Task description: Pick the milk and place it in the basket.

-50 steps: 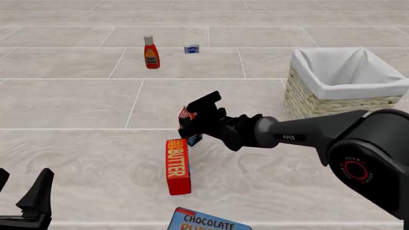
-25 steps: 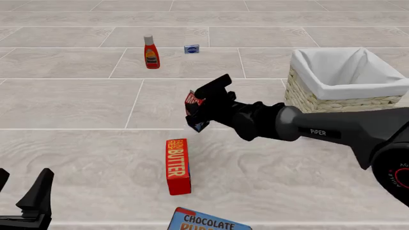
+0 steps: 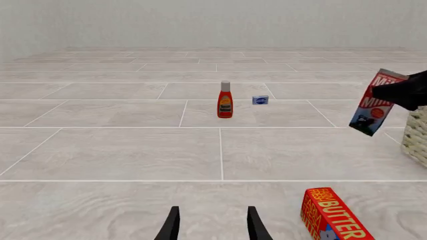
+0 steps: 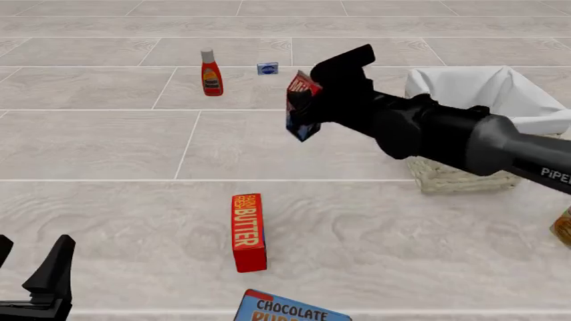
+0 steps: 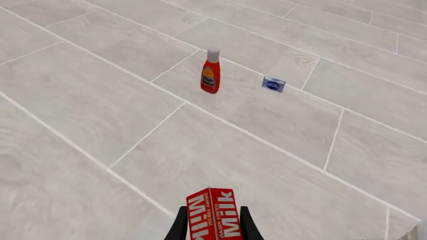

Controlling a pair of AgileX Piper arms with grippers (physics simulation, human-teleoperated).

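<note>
Right jaws clamp milk (image 4: 301, 112) aloft | left jaws parted, unladen | pale tiled floor (image 4: 107, 147)

Pale grey tiled wooden-look floor (image 4: 107, 221). Far side — upright red ketchup bottle with white cap (image 4: 211, 73), with small blue-and-white packet (image 4: 267, 68) near it. Closer in, long red box lettered BUTTER (image 4: 248, 232) lying flat. At near edge — blue box lettered CHOCOLATE (image 4: 290, 307), partly cut off.
</note>
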